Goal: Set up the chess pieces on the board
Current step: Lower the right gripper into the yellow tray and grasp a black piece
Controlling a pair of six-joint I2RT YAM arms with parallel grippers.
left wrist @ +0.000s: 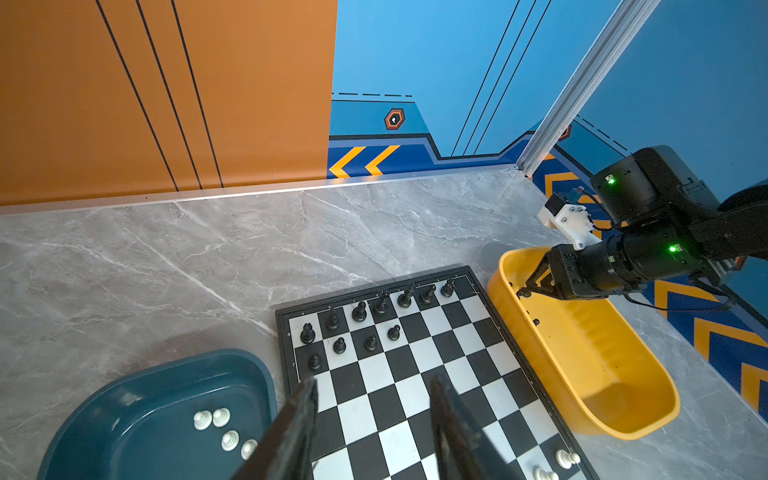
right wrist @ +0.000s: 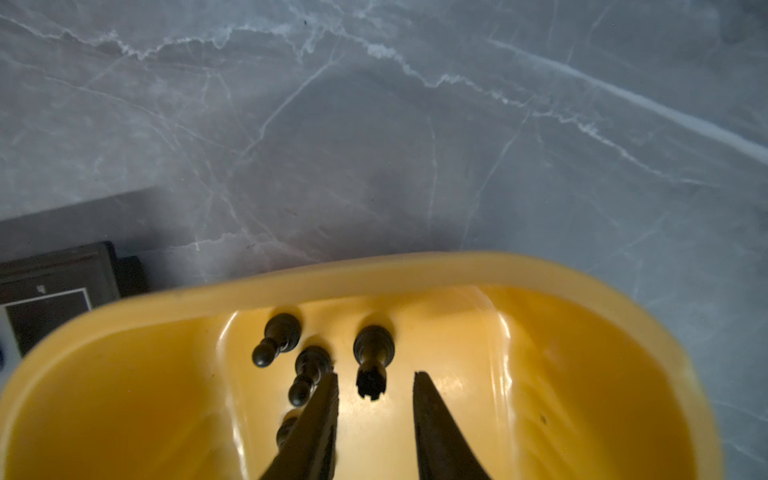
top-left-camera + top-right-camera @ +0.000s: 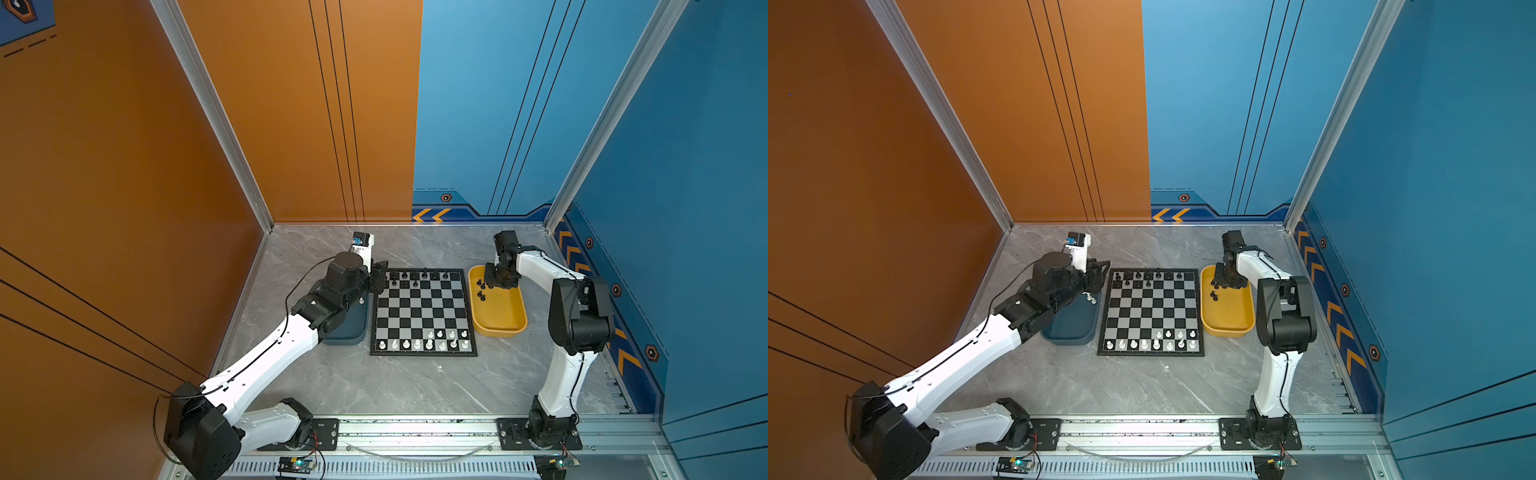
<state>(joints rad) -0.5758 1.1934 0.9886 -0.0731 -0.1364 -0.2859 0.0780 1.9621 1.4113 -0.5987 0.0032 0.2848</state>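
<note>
The grey marble tabletop (image 3: 415,386) carries everything. The left arm (image 3: 270,353) stretches from the near rail to the board's far left corner. The right arm (image 3: 569,374) bends over the tray on the board's right.

The board (image 3: 422,309) lies flat in the middle of the tabletop, between two trays. The yellow tray (image 3: 503,320) sits just beside the board's right edge. The dark teal tray (image 1: 137,399) sits just beside its left edge, partly under the left arm in both top views.

The left gripper (image 1: 374,415) hangs over the board's far left part. Its fingers are spread and empty, with only checkered squares showing between them. The right gripper (image 2: 375,374) is down inside the yellow tray, at the end level with the board's far edge. Its fingers are parted, one on each side of the notched top of a black rook (image 2: 372,357). A gap shows on both sides, so they grasp nothing.

Black pieces (image 1: 381,301) stand along the board's far row, with a few more in the next row. Other black ones lie near the rook in the yellow tray. White pieces (image 3: 417,344) fill the board's near row, and four stand in the row ahead, toward its right edge. Four more white ones lie in the dark teal tray.
</note>
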